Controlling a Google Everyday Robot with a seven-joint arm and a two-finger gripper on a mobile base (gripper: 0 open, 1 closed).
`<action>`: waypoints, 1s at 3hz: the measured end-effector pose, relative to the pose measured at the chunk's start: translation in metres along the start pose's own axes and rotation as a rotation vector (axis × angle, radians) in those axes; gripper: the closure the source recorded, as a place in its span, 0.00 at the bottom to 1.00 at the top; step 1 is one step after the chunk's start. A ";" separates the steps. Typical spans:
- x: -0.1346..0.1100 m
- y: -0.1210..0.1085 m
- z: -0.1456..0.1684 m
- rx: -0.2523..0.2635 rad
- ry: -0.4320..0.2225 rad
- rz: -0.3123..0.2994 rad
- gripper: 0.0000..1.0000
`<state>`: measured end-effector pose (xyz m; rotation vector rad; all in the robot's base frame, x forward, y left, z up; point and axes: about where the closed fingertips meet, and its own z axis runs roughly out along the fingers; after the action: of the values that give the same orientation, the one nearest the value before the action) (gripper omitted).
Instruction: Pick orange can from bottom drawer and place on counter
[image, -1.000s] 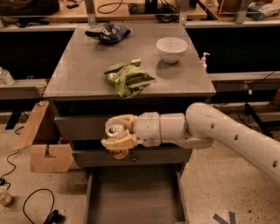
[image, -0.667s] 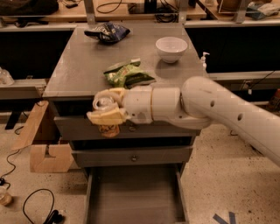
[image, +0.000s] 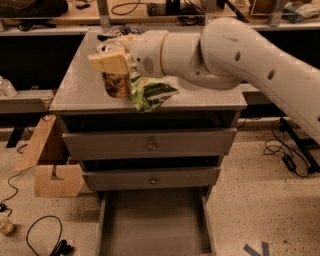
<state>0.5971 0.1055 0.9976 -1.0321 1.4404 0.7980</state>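
My gripper (image: 113, 64) is shut on the orange can (image: 116, 85), with tan fingers (image: 107, 63) clamped around its top. The can hangs upright over the left middle of the grey counter (image: 75, 92), its base well above the surface. The large white arm reaches in from the right across the counter. The bottom drawer (image: 155, 227) stands pulled open at the bottom of the cabinet, its flat grey floor bare.
A green snack bag (image: 154, 93) lies on the counter just right of the can. A dark bag (image: 116, 32) lies at the back. Two closed drawer fronts with knobs (image: 150, 146) sit below. A cardboard box (image: 50, 162) and cables (image: 42, 235) are on the floor at left.
The arm has risen from in front of the drawer fronts, carrying the can up and left until it is over the counter beside the green bag.
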 end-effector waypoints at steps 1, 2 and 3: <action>-0.022 -0.068 0.021 0.103 -0.023 0.046 1.00; -0.009 -0.132 0.049 0.202 -0.044 0.100 1.00; -0.013 -0.134 0.064 0.192 -0.035 0.094 1.00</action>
<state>0.7455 0.1140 1.0127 -0.8062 1.5124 0.7257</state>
